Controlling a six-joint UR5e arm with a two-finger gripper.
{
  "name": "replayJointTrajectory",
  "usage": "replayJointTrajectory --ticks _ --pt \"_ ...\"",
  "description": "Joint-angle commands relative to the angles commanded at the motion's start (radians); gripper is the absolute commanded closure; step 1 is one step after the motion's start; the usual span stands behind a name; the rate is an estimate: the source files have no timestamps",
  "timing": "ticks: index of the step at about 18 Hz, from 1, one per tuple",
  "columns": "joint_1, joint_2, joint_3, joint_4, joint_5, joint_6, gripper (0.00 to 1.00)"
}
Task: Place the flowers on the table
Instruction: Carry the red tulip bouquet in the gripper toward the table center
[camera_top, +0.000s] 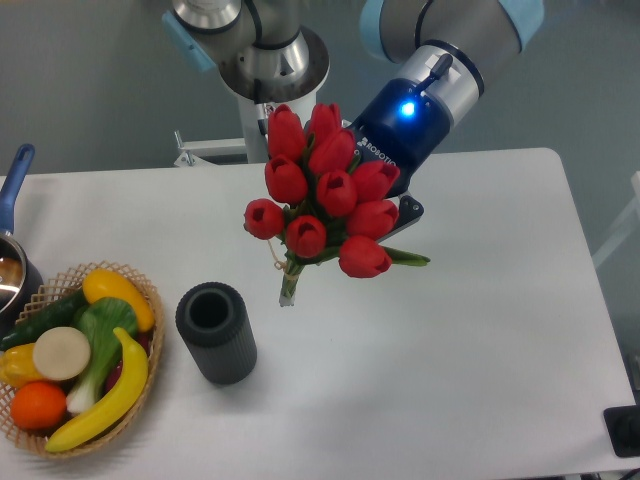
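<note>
**Bunch held above the surface: handling and orientation**

Fixed camera view. The flowers hang in the air over the white surface, just right of and above the dark ribbed vase. No part of the bunch appears to touch the surface. The pincer sits behind the buds and is mostly hidden by them; its fingers cannot be seen, so whether it is clenched on the stems cannot be told from this view, though the bunch is evidently carried by the arm.

Handling, as a judgement: the bunch looks light and soft. The buds would crush or bend under pressure, and the leaves offer no firm hold. The tied stems are the stiffest part and the proper place to take hold.

Orientation: the long axis runs from the stem ends, lower left, up to the buds, upper right, steeply tilted. The buds face the camera and upward; the stems point down toward the surface near the vase. A basket of toy produce stands at far left, well apart.
</note>
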Motion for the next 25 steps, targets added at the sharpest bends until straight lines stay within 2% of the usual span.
replayJointTrajectory --ticks 12,19,23,25 --pt "0.063 -0.005 -0.003 0.003 0.020 0.011 0.51" --pt "0.058 0.025 -0.012 0.005 0.247 0.055 0.52" --pt "0.055 0.029 -0.012 0.003 0.319 0.086 0.52" --pt "0.054 0.038 -0.014 0.002 0.408 0.115 0.52"
